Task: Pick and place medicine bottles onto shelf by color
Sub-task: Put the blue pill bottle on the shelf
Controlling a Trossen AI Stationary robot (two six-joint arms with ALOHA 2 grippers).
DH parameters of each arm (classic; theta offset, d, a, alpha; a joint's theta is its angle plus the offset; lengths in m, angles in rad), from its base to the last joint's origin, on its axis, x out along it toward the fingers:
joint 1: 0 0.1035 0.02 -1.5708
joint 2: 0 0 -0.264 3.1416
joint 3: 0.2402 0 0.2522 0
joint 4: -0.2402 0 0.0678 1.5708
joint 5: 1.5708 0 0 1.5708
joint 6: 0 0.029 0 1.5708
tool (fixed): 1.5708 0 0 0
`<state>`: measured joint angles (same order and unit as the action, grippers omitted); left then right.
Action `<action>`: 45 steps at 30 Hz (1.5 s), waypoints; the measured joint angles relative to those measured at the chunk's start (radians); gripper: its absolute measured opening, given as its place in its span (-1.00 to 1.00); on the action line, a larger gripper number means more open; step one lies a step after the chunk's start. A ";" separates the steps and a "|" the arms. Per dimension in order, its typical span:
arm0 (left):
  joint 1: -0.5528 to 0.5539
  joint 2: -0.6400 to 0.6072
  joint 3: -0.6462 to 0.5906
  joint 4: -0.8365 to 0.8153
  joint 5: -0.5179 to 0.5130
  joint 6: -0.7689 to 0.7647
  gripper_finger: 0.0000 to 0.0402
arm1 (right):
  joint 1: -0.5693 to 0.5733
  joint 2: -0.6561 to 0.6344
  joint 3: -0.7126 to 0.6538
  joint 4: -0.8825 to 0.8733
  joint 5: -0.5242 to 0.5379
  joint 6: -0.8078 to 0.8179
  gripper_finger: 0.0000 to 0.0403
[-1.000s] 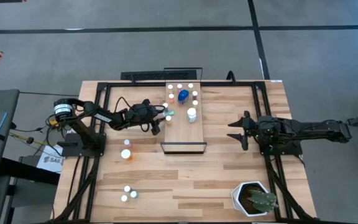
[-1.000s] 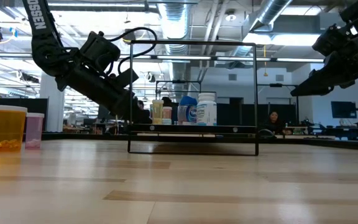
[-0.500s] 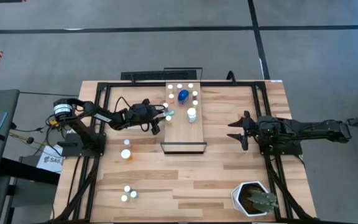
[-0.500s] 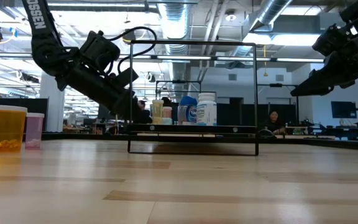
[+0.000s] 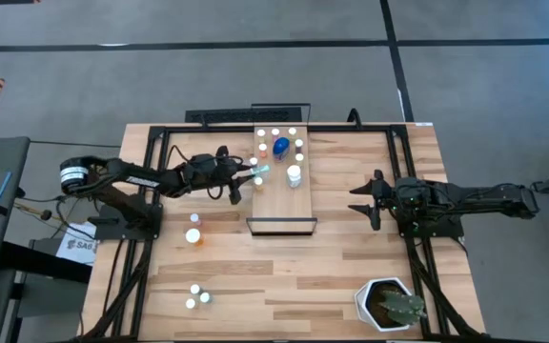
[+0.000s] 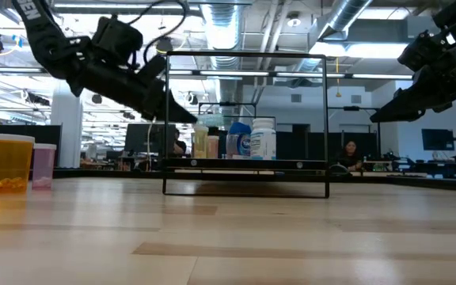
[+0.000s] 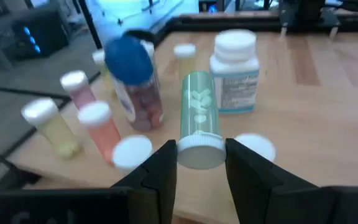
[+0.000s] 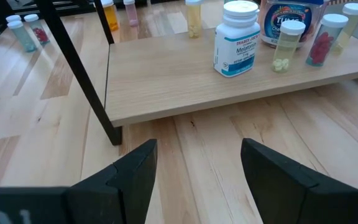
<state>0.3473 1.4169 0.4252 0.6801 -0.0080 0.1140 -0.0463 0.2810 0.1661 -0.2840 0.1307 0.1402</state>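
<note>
the left gripper (image 5: pixel 255 175) is clamping a green bottle (image 7: pixel 198 118) by its cap end, carrying it above the shelf (image 5: pixel 273 202); light, rigid and slick, it looks best gripped near the cap. the right gripper (image 5: pixel 365 201) is waiting, fingers apart.

The left pincer (image 6: pixel 182 115) tips reach just past the shelf (image 6: pixel 246 165) frame post.

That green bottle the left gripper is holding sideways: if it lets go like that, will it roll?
Probably. The green bottle is a smooth cylinder held lying down by its white cap in the left gripper, so it would likely roll across the shelf. It looks light, being only partly filled with pills, and might nudge neighbouring bottles.
</note>
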 joint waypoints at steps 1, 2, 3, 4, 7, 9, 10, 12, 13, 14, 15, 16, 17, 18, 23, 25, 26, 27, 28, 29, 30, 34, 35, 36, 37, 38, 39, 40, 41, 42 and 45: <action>0.000 -0.020 0.000 -0.006 0.000 0.009 -0.48 | 0.000 0.000 0.000 0.000 0.000 0.000 0.27; 0.000 -0.040 0.000 -0.008 0.004 0.016 -0.48 | 0.000 0.000 0.000 0.000 0.000 0.000 0.27; -0.001 -0.058 0.002 -0.013 0.012 0.020 -0.48 | 0.000 0.000 0.000 0.000 0.000 0.000 0.27; -0.001 -0.074 0.009 -0.031 0.020 0.020 -0.48 | 0.000 0.000 0.000 0.000 0.000 0.000 0.27; -0.004 -0.116 0.065 -0.178 0.027 -0.001 -0.48 | 0.000 0.000 0.000 0.000 0.000 0.000 0.27; -0.010 -0.130 0.130 -0.320 0.017 -0.025 -0.48 | 0.000 0.000 0.000 0.000 0.000 0.000 0.27; -0.015 -0.131 0.169 -0.390 0.008 -0.029 -0.48 | 0.000 0.000 0.000 0.000 0.000 0.000 0.27; -0.024 -0.131 0.252 -0.528 -0.008 -0.028 -0.48 | 0.000 0.000 0.000 0.000 0.000 0.000 0.27; -0.027 -0.131 0.297 -0.592 -0.013 -0.026 -0.48 | 0.000 0.000 0.000 0.000 0.000 0.000 0.27; -0.030 -0.128 0.342 -0.663 -0.015 -0.026 -0.48 | 0.000 0.000 0.000 0.000 0.000 0.000 0.27; -0.033 -0.120 0.389 -0.724 -0.015 -0.026 -0.48 | 0.000 0.000 0.000 0.000 0.000 0.000 0.27; -0.034 -0.110 0.433 -0.793 -0.014 -0.029 -0.48 | 0.000 0.000 0.000 0.000 0.000 0.000 0.27; -0.034 -0.098 0.476 -0.867 -0.014 -0.032 -0.48 | 0.000 0.000 0.000 0.000 0.000 0.000 0.27; -0.033 -0.080 0.519 -0.927 -0.014 -0.039 -0.48 | 0.000 0.000 0.000 0.000 0.000 0.000 0.27; -0.033 0.046 0.733 -1.198 -0.015 -0.078 -0.46 | 0.000 0.000 0.000 0.000 0.000 0.000 0.27; -0.033 0.107 0.817 -1.293 -0.016 -0.081 -0.45 | 0.000 0.000 0.000 0.000 0.000 0.000 0.27; -0.033 0.138 0.861 -1.339 -0.016 -0.082 -0.44 | 0.000 0.000 0.000 0.000 0.000 0.000 0.27; -0.031 0.169 0.906 -1.379 -0.016 -0.083 -0.43 | 0.000 0.000 0.000 0.000 0.000 0.000 0.27; -0.029 0.198 0.953 -1.426 -0.016 -0.084 -0.42 | 0.000 0.000 0.000 0.000 0.000 0.000 0.27; -0.027 0.228 0.999 -1.476 -0.015 -0.083 -0.41 | 0.000 0.000 0.000 0.000 0.000 0.000 0.27; -0.026 0.259 1.044 -1.519 -0.015 -0.080 -0.39 | 0.000 0.000 0.000 0.000 0.000 0.000 0.27; -0.020 0.374 1.205 -1.684 -0.015 -0.062 -0.38 | 0.000 0.000 0.000 0.000 0.000 0.000 0.27; -0.019 0.399 1.241 -1.717 -0.016 -0.054 -0.38 | 0.000 0.000 0.000 0.000 0.000 0.000 0.27; -0.019 0.424 1.275 -1.748 -0.015 -0.049 -0.38 | 0.000 0.000 0.000 0.000 0.000 0.000 0.27; -0.018 0.447 1.303 -1.781 -0.016 -0.044 -0.38 | 0.000 0.000 0.000 0.000 0.000 0.000 0.27; -0.018 0.471 1.330 -1.808 -0.016 -0.041 -0.38 | 0.000 0.000 0.000 0.000 0.000 0.000 0.27; -0.018 0.493 1.354 -1.827 -0.016 -0.036 -0.38 | 0.000 0.000 0.000 0.000 0.000 0.000 0.27; -0.016 0.512 1.375 -1.847 -0.016 -0.030 -0.38 | 0.000 0.000 0.000 0.000 0.000 0.000 0.27; -0.016 0.528 1.393 -1.861 -0.016 -0.025 -0.38 | 0.000 0.000 0.000 0.000 0.000 0.000 0.27; -0.015 0.542 1.409 -1.863 -0.017 -0.020 -0.38 | 0.000 0.000 0.000 0.000 0.000 0.000 0.27; -0.014 0.567 1.427 -1.873 -0.019 -0.011 -0.38 | 0.000 0.000 0.000 0.000 0.000 0.000 0.27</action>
<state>0.3328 1.9838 1.8525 -1.1932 -0.0269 0.1035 -0.0460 0.2813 0.1661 -0.2840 0.1307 0.1402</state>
